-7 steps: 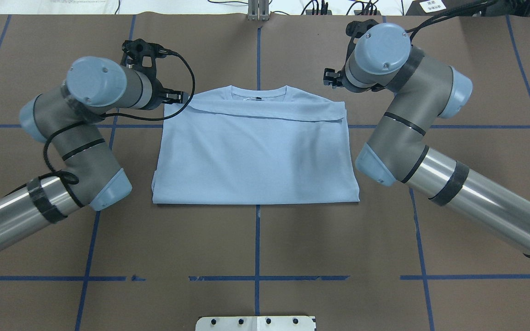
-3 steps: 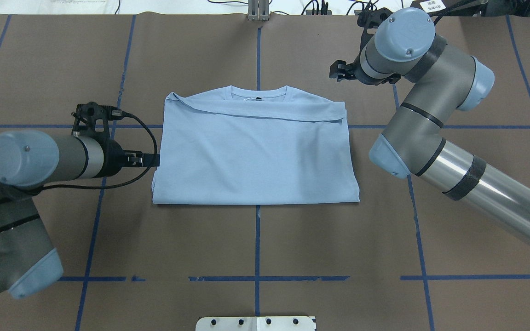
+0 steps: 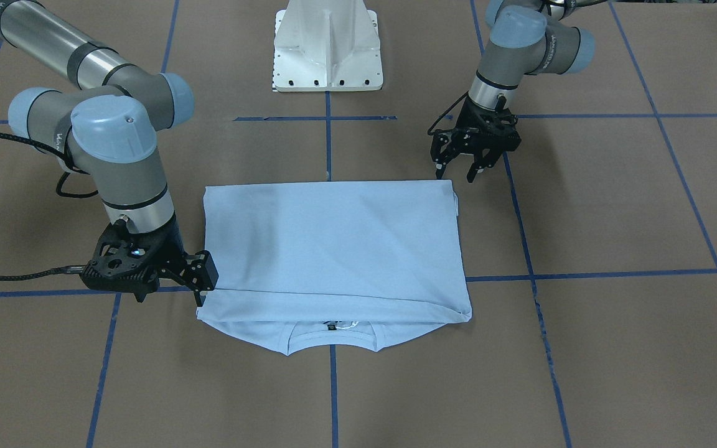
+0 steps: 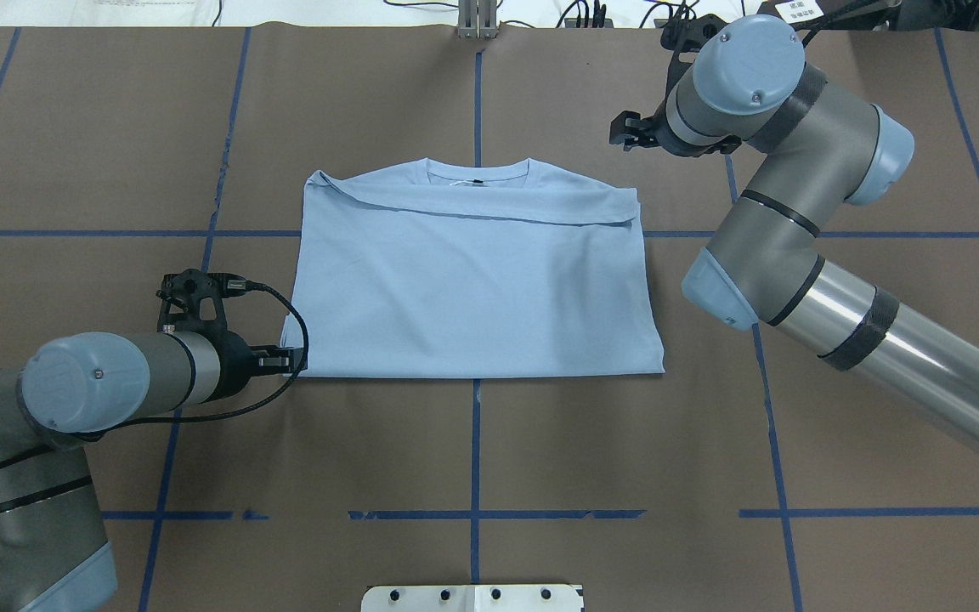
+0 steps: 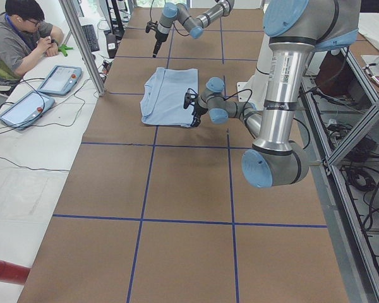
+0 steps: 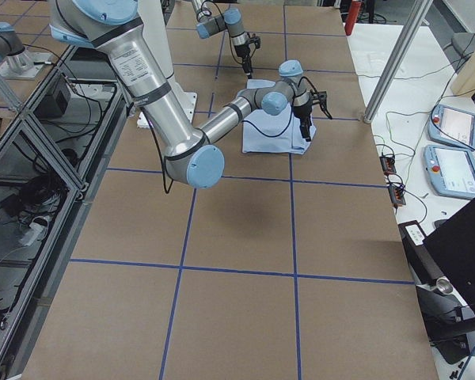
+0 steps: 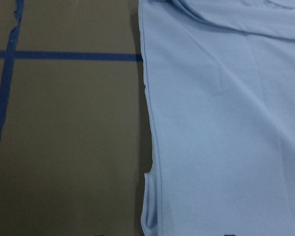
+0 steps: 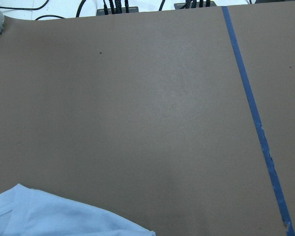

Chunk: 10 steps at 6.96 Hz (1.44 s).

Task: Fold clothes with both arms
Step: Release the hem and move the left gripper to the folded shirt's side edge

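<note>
T-shirt (image 4: 472, 289), light blue, one item. You had it flat on the brown bench (image 4: 472, 442), folded to a rectangle. Its lower part was doubled up over the chest, and the doubled edge ran across just short of the collar (image 4: 478, 170). Collar and dark neck label (image 4: 477, 182) lay toward the bench's far side, away from the robot.

Left gripper (image 3: 455, 175). Your front-facing view showed its fingers (image 3: 472, 171) apart and pointing down at the shirt's near corner on the robot's left. Whether they touched the cloth could not be told. Its wrist camera looked along that side edge of the shirt, with blue tape lines (image 7: 64, 55) beside it.

Right gripper (image 4: 621, 136). In the overhead view it hung past the shirt's far corner on the robot's right, apart from the cloth. Its fingers were apart. Its wrist camera saw bare bench, with one shoulder of the shirt at lower left.

White pedestal base (image 3: 327, 50), at the robot's edge of the bench.

Person (image 5: 16, 44), seated at a side table in the left view.
</note>
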Each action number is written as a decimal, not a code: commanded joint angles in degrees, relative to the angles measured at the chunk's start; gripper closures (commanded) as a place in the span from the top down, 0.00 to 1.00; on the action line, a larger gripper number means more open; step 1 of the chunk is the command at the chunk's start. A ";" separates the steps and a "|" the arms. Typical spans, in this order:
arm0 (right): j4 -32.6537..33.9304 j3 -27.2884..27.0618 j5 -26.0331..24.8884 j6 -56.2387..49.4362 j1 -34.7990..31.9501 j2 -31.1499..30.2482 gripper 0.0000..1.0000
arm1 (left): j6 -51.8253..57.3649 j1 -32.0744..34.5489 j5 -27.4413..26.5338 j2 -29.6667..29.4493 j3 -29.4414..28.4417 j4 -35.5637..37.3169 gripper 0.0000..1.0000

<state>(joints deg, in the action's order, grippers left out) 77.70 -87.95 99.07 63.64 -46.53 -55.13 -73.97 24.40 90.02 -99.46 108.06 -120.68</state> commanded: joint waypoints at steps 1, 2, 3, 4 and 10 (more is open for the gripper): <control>0.00 -0.03 -0.01 -0.01 0.04 -0.06 1.00 | -0.47 -0.50 -0.20 -2.12 -2.92 0.01 0.62; 0.00 -0.03 -0.01 -0.01 0.04 -0.15 1.00 | -0.56 -0.58 -0.20 -2.84 -3.55 0.01 0.61; 0.00 0.06 -0.01 -0.01 0.04 -0.15 1.00 | -0.47 -0.50 -0.20 -2.84 -3.64 0.01 0.58; 0.00 0.06 -0.10 -0.01 0.04 -0.32 1.00 | -0.47 -0.50 -0.29 -2.84 -3.90 0.01 0.53; 0.00 0.14 -0.10 -0.01 0.13 -0.59 1.00 | 0.76 0.38 -0.46 -2.41 -4.17 0.10 0.00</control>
<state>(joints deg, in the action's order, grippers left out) 77.69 -87.87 98.96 63.61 -46.44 -55.72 -73.79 24.31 89.70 -102.12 103.97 -120.61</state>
